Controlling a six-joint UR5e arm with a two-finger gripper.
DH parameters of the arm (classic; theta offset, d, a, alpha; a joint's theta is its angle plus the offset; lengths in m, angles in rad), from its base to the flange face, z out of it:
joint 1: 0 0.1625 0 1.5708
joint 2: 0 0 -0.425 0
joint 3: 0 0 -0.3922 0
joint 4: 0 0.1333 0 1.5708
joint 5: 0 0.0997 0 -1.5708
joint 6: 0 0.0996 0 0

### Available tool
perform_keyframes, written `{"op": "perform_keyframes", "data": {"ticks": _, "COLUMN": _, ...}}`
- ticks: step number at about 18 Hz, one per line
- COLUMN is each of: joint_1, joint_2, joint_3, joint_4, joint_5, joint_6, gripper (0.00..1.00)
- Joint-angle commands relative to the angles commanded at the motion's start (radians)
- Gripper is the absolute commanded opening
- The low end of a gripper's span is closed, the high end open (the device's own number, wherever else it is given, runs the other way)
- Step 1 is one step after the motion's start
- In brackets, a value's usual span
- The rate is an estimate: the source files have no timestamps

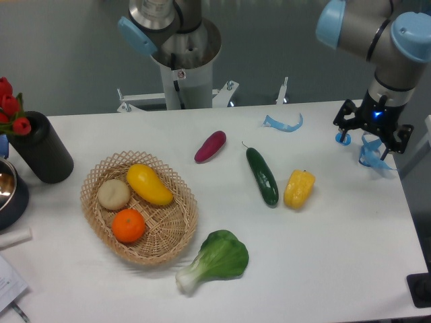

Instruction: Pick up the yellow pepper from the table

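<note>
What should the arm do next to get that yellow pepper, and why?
Probably swing the gripper toward the camera and to its left until it hangs over the yellow pepper. It now sits off near the table edge, holding nothing, and the pepper lies untouched beside the cucumber.

A plain grey floor (pixel 74 60) fills the upper part of the frame behind the white tabletop (pixel 323 269). Light is even and soft. At the lower right edge sits a dark block (pixel 421 289), partly cut off.
</note>
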Motion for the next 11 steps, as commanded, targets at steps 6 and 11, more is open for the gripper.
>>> {"op": "perform_keyframes", "data": {"ticks": 6, "joint_1": 0.0, "joint_2": 0.0, "joint_3": -0.002, "joint_4": 0.0, "joint_5": -0.003, "joint_6": 0.0, "gripper": 1.0}}
{"op": "perform_keyframes", "data": {"ticks": 11, "joint_1": 0.002, "joint_2": 0.003, "joint_3": -0.032, "joint_4": 0.009, "joint_5": -0.021, "joint_6": -0.005, "gripper": 1.0}}
